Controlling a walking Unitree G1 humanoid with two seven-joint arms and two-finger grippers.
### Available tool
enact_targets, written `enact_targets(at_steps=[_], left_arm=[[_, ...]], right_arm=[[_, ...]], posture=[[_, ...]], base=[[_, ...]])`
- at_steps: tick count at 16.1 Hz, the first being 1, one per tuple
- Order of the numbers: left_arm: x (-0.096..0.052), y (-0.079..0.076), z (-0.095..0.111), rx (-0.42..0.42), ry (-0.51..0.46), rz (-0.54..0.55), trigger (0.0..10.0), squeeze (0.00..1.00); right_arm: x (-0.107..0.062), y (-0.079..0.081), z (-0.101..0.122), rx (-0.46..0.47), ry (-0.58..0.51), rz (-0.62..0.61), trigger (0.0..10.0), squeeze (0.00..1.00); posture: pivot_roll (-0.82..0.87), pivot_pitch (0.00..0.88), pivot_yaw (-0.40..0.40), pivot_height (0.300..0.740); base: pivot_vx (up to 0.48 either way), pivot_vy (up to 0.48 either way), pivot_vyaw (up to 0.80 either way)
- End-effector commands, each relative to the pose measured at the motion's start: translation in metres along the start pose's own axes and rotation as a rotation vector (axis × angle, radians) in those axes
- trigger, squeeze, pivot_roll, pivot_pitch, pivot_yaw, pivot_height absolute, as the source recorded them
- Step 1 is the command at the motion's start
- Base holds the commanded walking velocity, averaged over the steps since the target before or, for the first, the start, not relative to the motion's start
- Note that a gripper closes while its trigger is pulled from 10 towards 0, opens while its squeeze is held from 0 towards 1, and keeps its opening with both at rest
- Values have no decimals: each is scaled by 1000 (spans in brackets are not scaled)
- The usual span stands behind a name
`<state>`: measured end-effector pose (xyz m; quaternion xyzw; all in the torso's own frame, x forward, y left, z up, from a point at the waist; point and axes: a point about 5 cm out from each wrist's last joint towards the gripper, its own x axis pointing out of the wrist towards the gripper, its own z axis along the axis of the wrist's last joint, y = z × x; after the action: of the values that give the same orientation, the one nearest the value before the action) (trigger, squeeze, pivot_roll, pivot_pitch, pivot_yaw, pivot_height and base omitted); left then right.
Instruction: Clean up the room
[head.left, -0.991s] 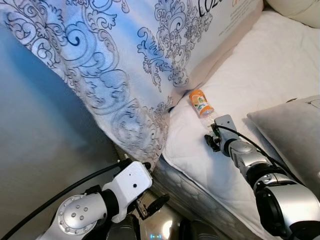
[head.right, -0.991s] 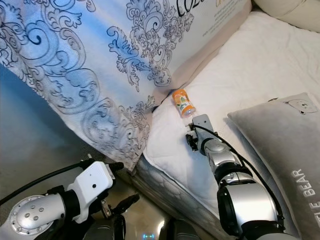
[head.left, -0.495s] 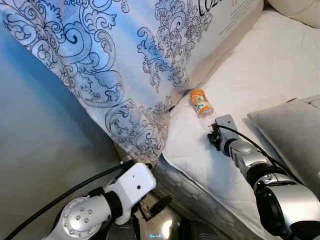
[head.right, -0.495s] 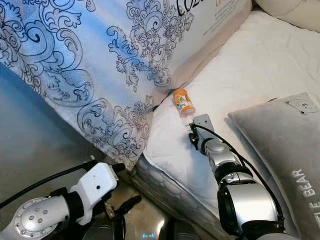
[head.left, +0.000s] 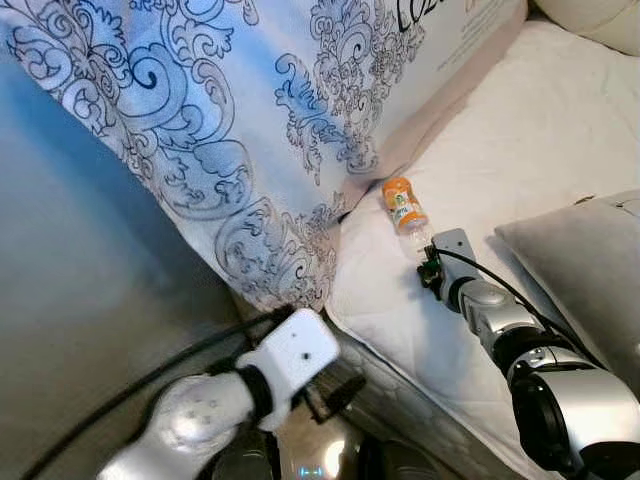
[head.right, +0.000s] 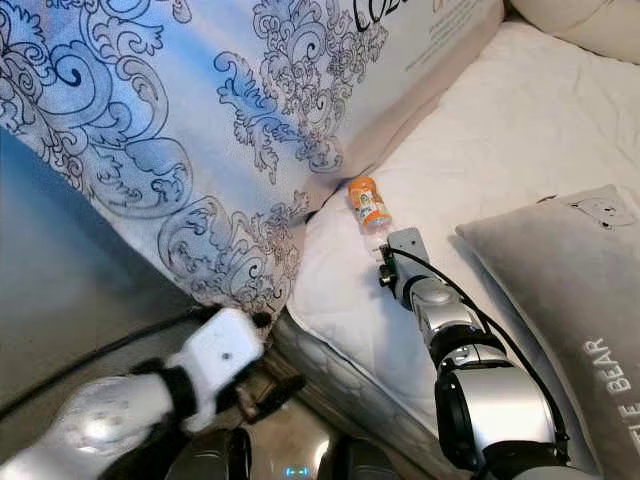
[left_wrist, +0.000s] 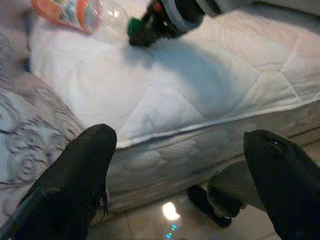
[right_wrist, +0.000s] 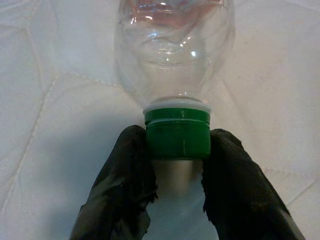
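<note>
Right gripper (right_wrist: 177, 165) pinches only the bottle (head.left: 404, 207) by its green cap (right_wrist: 177, 133) (left gripper (left_wrist: 175, 180) spread wide, idle), so it may swing loose

The two head views looked down from above at the mattress (head.left: 480, 150) edge, sharing the plastic bottle (head.left: 403, 208). The left wrist camera looked down from above the mattress edge toward the bottle. The right wrist camera sat very close to its green cap (right_wrist: 177, 134).

Grey pillow (head.right: 560, 300) — "BEAR"; blue duvet (head.right: 250, 110) — "COZ".
</note>
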<state>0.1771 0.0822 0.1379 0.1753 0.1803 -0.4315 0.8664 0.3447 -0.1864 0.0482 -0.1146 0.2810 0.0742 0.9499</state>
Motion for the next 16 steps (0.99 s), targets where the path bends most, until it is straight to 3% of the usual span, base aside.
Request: enact_targets(at_steps=[1,6,8,10,13,14,16], left_arm=[[7,-2,-6,4,13,10,10000,0],[25,-8,-25,-114,6,118,10000,0],[45,-19,-30,-174,6,184,10000,0],[64,-27,-33,-226,1,220,10000,0],[95,-24,-28,-191,3,388,10000,0],[81,-2,-37,-207,-3,446,10000,0],[14,62,-73,-226,-15,559,10000,0]], right_arm=[[-1,-3,1,26,-28,-7,0,0],[-6,-12,9,153,-195,14,0,0],[-13,-17,2,212,-277,12,0,0],[-22,-8,-8,220,-334,34,0,0],[-47,9,-23,269,-388,9,0,0],[-53,11,-25,292,-389,-19,0,0],[-63,13,-27,314,-391,-52,0,0]], posture=[[212,124,-37,740],[161,0,-54,740],[133,0,-48,740],[107,0,-34,740],[68,0,7,740],[35,0,30,740],[14,0,41,740]], base=[[0,0,0],[0,0,0],[0,0,0],[0,0,0],[0,0,0],[0,0,0],[0,0,0]])
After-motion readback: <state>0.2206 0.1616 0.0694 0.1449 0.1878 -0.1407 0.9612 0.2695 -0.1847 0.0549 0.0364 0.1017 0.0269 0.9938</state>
